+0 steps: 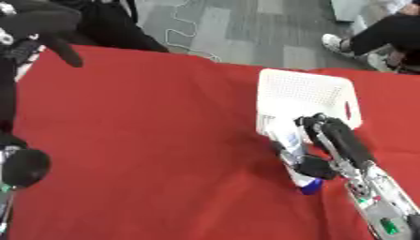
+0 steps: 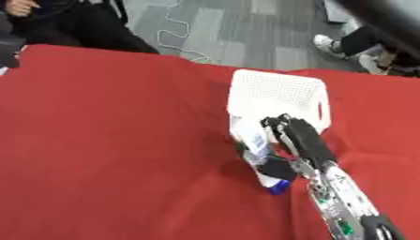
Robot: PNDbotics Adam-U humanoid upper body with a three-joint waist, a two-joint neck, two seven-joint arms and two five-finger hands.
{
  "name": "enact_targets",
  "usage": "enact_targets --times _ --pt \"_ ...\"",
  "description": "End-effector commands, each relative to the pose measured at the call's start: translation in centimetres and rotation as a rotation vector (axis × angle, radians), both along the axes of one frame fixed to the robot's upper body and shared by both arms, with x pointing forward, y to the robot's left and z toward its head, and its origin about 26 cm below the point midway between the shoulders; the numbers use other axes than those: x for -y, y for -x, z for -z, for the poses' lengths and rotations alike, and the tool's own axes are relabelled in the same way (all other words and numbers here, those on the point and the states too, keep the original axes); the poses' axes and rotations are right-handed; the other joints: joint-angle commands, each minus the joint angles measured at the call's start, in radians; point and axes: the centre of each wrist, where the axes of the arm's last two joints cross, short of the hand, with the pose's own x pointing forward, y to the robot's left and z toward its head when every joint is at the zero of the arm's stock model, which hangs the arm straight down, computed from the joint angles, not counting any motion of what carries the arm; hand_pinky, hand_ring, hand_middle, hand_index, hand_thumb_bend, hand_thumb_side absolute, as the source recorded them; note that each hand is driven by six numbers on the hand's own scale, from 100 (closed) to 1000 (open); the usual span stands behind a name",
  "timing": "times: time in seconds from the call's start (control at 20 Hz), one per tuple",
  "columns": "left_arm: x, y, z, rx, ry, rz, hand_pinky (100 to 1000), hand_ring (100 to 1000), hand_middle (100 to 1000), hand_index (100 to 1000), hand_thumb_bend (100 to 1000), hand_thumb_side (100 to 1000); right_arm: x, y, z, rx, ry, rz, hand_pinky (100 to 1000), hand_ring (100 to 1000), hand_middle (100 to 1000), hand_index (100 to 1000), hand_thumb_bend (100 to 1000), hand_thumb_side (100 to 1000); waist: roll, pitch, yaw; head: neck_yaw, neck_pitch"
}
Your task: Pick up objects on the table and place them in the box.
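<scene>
One bottle [image 1: 292, 154], pale with a printed label and a blue cap at its lower end, sits in the right hand [image 1: 326, 140] just at the near edge of the white box [image 1: 305, 96]. The hand's fingers [image 2: 283, 126] curl over the bottle's upper part and the thumb presses in from below, so the bottle is clasped between them. The bottle lies tilted, its upper end touching or overlapping the box's near wall and its blue cap pointing away from the box toward the robot, low over the red tablecloth [image 1: 147, 140]. Whether the cap touches the cloth cannot be told.

There is one box, a white plastic basket with perforated walls and a handle slot in its right side. What lies inside it cannot be made out. The right arm, silver and black with green parts, runs from the box's near side down to the lower right corner.

The left hand [image 1: 49, 28] shows far to the left of the box, in the upper left corner of the left eye view, dark and raised, its fingers drooping loosely and holding nothing. A single red cloth covers the table under the box.
</scene>
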Motion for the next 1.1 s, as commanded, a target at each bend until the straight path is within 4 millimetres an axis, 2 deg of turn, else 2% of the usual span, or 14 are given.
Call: enact_targets --times 0.05,0.85,0.9,0.95,1.0,1.1 --pt "-0.2 0.1 -0.8 0.027 0.001 0.002 645 427 668 797 566 1000 0.3 0.2 -2.1 0.066 -0.016 0.003 100 100 130 329 206 730 0.005 -0.011 -0.001 0.012 -0.003" --pt "-0.4 0.2 -0.6 0.020 0.012 -0.003 643 430 666 798 568 1000 2.6 0.1 -4.2 0.239 -0.016 -0.014 100 100 126 319 177 746 0.003 -0.019 -0.005 0.015 -0.003" --pt "-0.4 0.2 -0.6 0.020 0.012 -0.003 643 430 666 798 570 1000 2.9 0.1 -4.4 0.251 -0.009 -0.018 100 100 121 314 167 752 0.003 -0.019 -0.005 0.015 -0.003" --pt "-0.4 0.2 -0.6 0.020 0.013 -0.003 643 430 666 798 565 1000 3.1 0.1 -4.5 0.266 -0.001 -0.021 100 100 122 314 106 805 0.003 -0.019 -0.005 0.016 -0.003" --pt "-0.4 0.2 -0.6 0.020 0.013 -0.003 643 431 666 798 570 1000 3.4 0.1 -4.7 0.280 0.009 -0.022 100 100 117 310 159 757 0.003 -0.020 -0.005 0.015 -0.003" --pt "-0.4 0.2 -0.6 0.021 0.015 -0.001 643 431 664 798 571 1000 3.9 0.1 -5.2 0.313 0.026 -0.023 100 100 117 306 152 760 0.003 -0.019 -0.004 0.012 -0.003"
